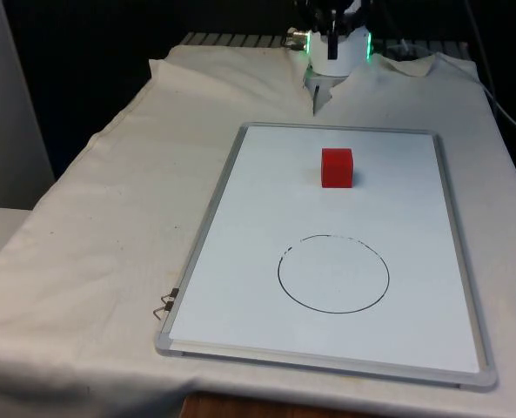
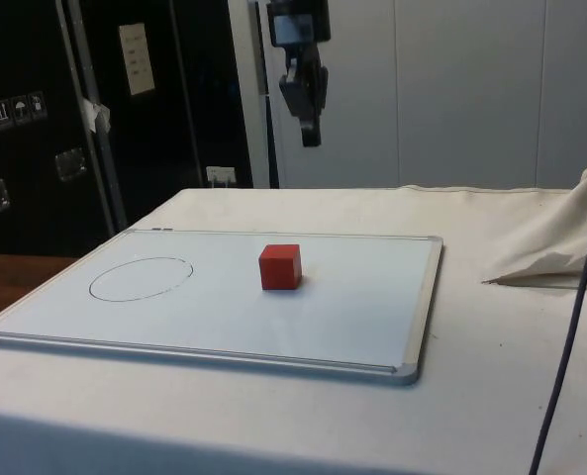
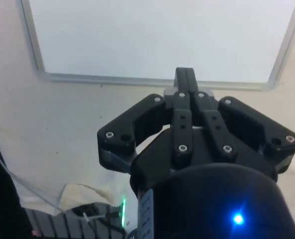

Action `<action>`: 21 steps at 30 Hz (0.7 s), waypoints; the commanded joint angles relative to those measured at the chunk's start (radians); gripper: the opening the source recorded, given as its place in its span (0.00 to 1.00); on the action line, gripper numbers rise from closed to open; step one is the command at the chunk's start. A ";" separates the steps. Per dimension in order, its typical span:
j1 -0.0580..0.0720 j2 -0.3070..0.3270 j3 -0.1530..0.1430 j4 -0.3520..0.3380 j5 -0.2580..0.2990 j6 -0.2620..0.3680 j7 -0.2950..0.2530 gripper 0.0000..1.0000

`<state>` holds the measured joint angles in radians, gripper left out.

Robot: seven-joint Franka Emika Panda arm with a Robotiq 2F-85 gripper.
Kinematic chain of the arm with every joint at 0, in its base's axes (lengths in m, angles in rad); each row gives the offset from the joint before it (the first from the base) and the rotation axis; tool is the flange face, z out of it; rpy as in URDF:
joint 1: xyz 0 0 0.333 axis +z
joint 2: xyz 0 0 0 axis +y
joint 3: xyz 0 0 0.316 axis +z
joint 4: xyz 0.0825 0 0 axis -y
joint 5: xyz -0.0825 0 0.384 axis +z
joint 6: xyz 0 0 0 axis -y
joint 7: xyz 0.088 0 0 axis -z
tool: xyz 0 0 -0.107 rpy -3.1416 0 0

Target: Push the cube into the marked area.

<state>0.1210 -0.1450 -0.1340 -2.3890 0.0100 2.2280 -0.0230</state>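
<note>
The cube (image 1: 337, 167) looked like a small, light, rigid block, probably plastic or painted wood, and I judged it would slide easily on the smooth whiteboard (image 1: 240, 261) it sat on. No grip was called for: the job was a push, best delivered flat against the face turned away from the circle (image 1: 333, 273), low and centred, since an off-centre touch would likely spin it or send it askew. The slick board also meant it might skid a little past where the push ended.

It was plain red, with square edges and no markings that could be made out. It stood upright on the board's half nearer the robot, well apart from the drawn black circle, with bare white board between them. The board lay on the cloth-covered tabletop (image 1: 92, 235).

The gripper (image 2: 311, 139) hung high above the board, clear of the cube, in the side view. The fingers (image 3: 185, 79) were together, pressed into a single narrow tip in the wrist view, holding nothing.
</note>
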 commanded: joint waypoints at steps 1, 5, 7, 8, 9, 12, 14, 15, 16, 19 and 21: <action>0.003 0.004 0.003 -0.015 0.003 0.027 0.003 0.00; 0.004 0.025 0.012 -0.030 0.007 0.061 0.007 0.00; 0.001 0.032 0.015 -0.032 0.004 0.063 0.005 0.00; 0.004 0.045 0.020 -0.038 0.010 0.085 0.010 0.00; 0.004 0.053 0.023 -0.040 0.011 0.093 0.010 0.00; 0.005 0.085 0.034 -0.044 0.013 0.122 0.013 0.00; 0.002 0.092 0.036 -0.039 0.007 0.116 0.012 0.00; 0.005 0.100 0.040 -0.046 0.014 0.137 0.014 0.00; 0.005 0.106 0.042 -0.048 0.014 0.144 0.015 0.00; 0.004 0.127 0.051 -0.064 0.019 0.178 0.013 0.00; 0.005 0.133 0.052 -0.069 0.020 0.188 0.012 0.00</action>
<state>0.1230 -0.0060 -0.0820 -2.4570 0.0200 2.4110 -0.0090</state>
